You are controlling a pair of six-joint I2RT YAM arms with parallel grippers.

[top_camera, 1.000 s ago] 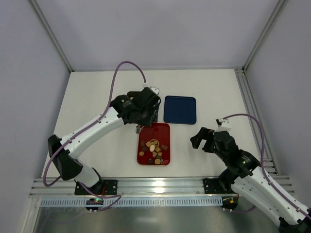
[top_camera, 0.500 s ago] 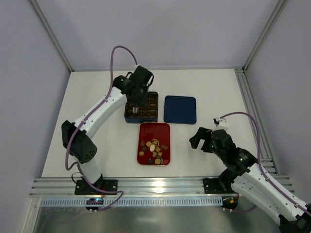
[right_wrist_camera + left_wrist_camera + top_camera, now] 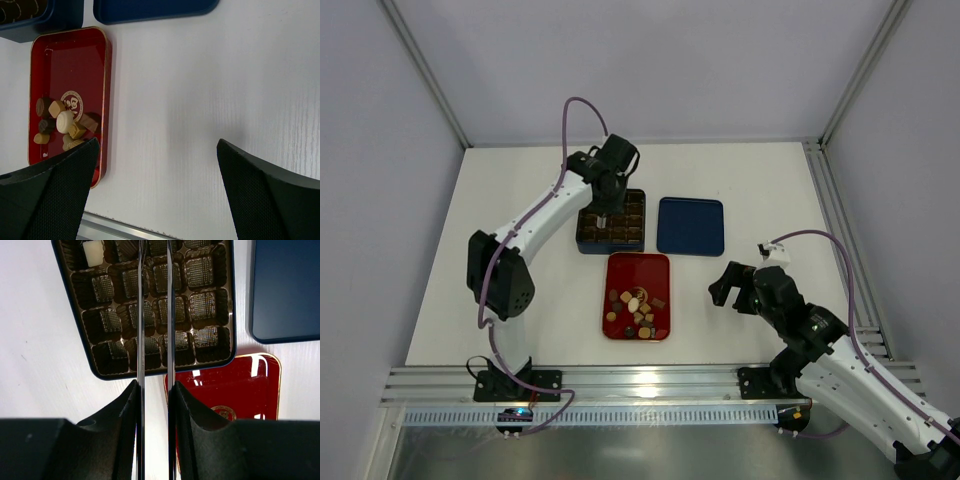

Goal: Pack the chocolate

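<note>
While the left hand (image 3: 603,218) hovers over the box (image 3: 631,226) — fingers barely parted — right hand (image 3: 156,147) gapes.

1. Red tray (image 3: 70,50): one round gold seal (image 3: 75,101) printed on its floor. It is the only mark I can find.
2. From my right wrist, the seal's ring and centre figure are too small to read.
3. Chocolate (image 3: 64,121) overlaps its lower left edge.
4. From my left wrist, only the seal's (image 3: 223,412) upper half shows. Unreadable.
5. No legible words or numbers anywhere.
</note>
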